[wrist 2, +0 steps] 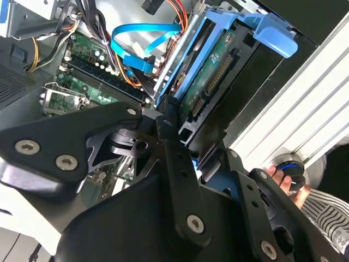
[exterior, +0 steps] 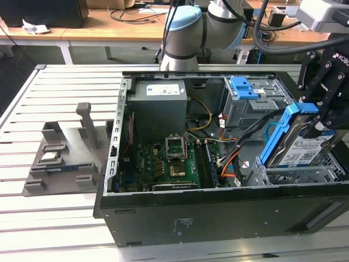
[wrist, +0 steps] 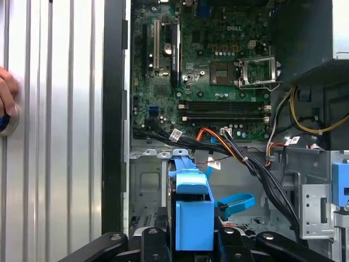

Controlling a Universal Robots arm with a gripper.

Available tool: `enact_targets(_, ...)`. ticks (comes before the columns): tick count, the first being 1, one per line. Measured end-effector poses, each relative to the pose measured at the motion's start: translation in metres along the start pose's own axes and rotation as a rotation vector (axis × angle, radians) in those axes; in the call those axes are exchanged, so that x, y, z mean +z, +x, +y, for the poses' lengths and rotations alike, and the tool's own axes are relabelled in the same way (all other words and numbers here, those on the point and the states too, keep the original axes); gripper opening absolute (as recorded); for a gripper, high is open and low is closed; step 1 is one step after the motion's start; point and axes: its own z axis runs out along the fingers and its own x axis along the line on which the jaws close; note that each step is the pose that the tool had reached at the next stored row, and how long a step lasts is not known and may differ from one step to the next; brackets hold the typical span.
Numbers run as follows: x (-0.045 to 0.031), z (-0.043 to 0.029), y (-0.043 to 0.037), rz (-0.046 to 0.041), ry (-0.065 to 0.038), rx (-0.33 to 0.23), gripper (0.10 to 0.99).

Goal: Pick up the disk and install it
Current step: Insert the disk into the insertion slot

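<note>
The exterior view sits high off the table (exterior: 54, 234)'s near edge, looking down at an angle across the whole open computer case (exterior: 218, 213). Both wrist views ride in close, peering into that case, the first square onto the motherboard (wrist: 218, 71), the second skewed. All three share the motherboard and the blue-framed disk (exterior: 302, 150).

An open computer case (exterior: 191, 218) with green motherboard (exterior: 146, 159) sits on a slatted table (exterior: 54, 229).

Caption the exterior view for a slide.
End effector holds the blue-bracketed disk tilted at the drive cage of the open computer case.
</note>
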Motion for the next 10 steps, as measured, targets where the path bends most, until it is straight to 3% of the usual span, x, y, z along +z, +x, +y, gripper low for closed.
enact_targets(10,0.0133,-0.001,0.0,0.0001,0.0,0.0,0.369)
